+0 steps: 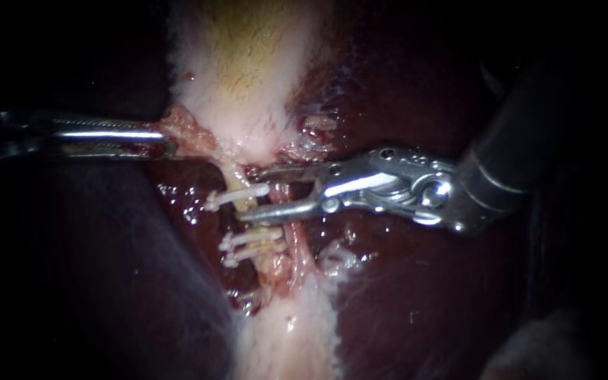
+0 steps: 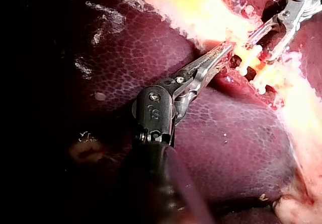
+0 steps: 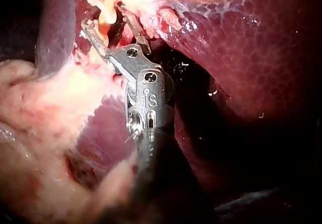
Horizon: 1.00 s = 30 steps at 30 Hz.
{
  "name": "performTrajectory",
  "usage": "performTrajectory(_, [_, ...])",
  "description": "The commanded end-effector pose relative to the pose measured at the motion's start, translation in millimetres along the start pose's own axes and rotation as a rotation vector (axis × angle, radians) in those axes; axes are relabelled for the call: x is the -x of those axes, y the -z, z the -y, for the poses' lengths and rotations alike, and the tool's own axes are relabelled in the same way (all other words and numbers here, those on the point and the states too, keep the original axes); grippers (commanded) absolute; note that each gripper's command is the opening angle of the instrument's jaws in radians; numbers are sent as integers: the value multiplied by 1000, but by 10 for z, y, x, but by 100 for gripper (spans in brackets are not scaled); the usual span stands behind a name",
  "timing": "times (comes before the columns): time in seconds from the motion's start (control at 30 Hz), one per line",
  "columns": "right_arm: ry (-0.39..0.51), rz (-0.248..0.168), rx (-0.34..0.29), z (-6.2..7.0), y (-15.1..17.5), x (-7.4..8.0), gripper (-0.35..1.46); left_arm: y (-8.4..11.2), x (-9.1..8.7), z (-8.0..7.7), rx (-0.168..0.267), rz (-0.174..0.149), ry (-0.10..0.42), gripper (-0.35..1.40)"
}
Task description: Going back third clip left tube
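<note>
So the right instrument (image 1: pixel 251 193) has its jaws wide open. The white clip (image 1: pixel 237 197) sits at their tips, clamped crosswise on the pale yellowish left tube (image 1: pixel 232 177), knobby end pointing away. Two other clips (image 1: pixel 248 243) lie just past the lower jaw. The left instrument (image 1: pixel 167 144) jaws pinch ragged pink tissue (image 1: pixel 184 130).

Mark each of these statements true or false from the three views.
1. Three white clips sit on the left tube. True.
2. The right instrument's jaws are shut. False: they stand open, with a clear gap between them.
3. The left instrument is shut on pink tissue. True.
4. The left instrument's jaws touch a clip. False: they lie apart from the clips, up by the gallbladder.
</note>
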Motion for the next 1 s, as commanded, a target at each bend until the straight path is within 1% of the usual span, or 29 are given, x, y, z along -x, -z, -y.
performTrajectory(0.03, [26,1,-4,1,5,1,50,0,0,0,1,0,0,-35])
performTrajectory(0.13, [111,6,-16,6,25,4,50,1,0,0,1,0,0,-35])
performTrajectory(0.23, [160,9,-29,14,46,8,50,1,0,1,1,0,0,-35])
performTrajectory(0.37, [203,11,-43,23,70,11,50,1,0,1,1,0,0,-35])
performTrajectory(0.53, [231,12,-58,33,95,9,50,0,1,2,2,0,0,-35])
performTrajectory(0.67, [237,12,-68,39,115,2,50,0,1,3,2,0,-1,-35])
performTrajectory(0.83, [241,12,-77,42,131,-1,50,0,1,3,1,0,-1,-35])
performTrajectory(1.0, [241,12,-79,42,135,0,50,-3,2,4,0,0,-1,-35])
